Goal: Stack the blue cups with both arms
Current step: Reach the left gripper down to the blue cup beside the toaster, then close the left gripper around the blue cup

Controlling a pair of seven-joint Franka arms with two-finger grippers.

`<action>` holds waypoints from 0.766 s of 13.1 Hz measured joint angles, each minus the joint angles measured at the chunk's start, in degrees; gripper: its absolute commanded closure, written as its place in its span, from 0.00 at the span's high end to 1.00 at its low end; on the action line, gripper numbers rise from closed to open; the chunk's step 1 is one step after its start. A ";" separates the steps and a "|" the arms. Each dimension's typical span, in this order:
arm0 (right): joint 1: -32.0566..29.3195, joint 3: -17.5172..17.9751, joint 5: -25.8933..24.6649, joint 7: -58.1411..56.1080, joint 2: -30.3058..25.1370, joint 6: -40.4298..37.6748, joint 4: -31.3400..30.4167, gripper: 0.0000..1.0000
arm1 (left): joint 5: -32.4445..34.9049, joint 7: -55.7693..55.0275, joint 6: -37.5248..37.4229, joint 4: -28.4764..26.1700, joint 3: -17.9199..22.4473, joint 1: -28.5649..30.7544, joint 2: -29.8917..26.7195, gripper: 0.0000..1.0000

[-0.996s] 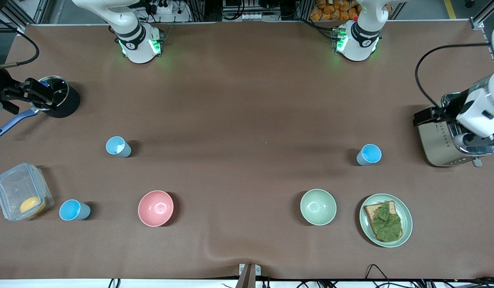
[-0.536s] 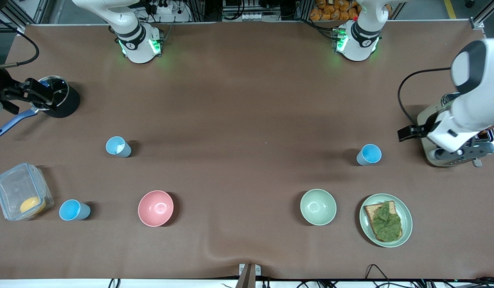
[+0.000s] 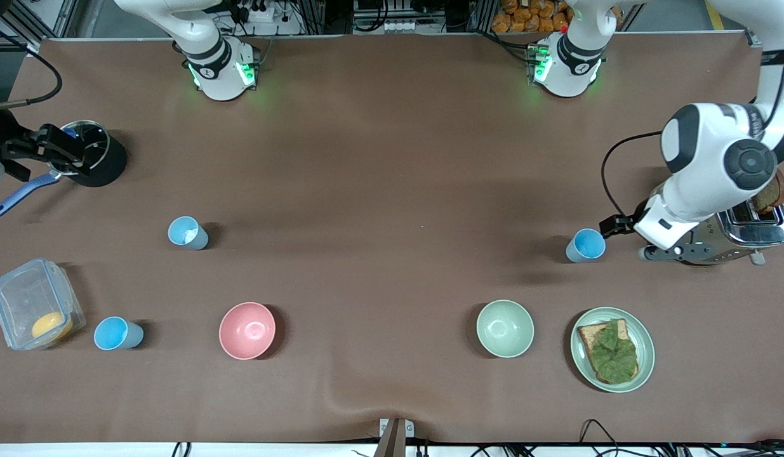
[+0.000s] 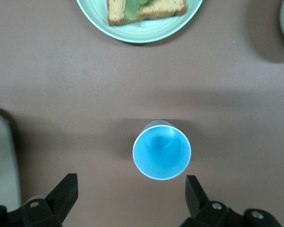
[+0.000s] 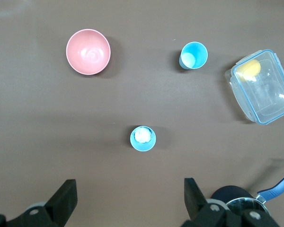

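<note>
Three blue cups stand upright and apart on the brown table. One cup is near the left arm's end, and in the left wrist view it lies just ahead of my open, empty left gripper. In the front view the left gripper hovers beside that cup, on its toaster side. A paler-inside cup and another cup stand toward the right arm's end. My right gripper waits open and empty, high beside a black pot.
A toaster stands under the left arm. A green plate with toast and lettuce, a pale-green bowl and a pink bowl lie nearer the front camera. A clear box and the black pot are at the right arm's end.
The left arm has come straight down beside the blue cup at its end of the table. The right arm has not moved.
</note>
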 measured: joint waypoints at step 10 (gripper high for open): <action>0.00 0.00 0.00 0.00 0.00 0.00 -0.01 1.00 | 0.00 0.00 5.68 -0.93 0.01 0.12 5.72 1.00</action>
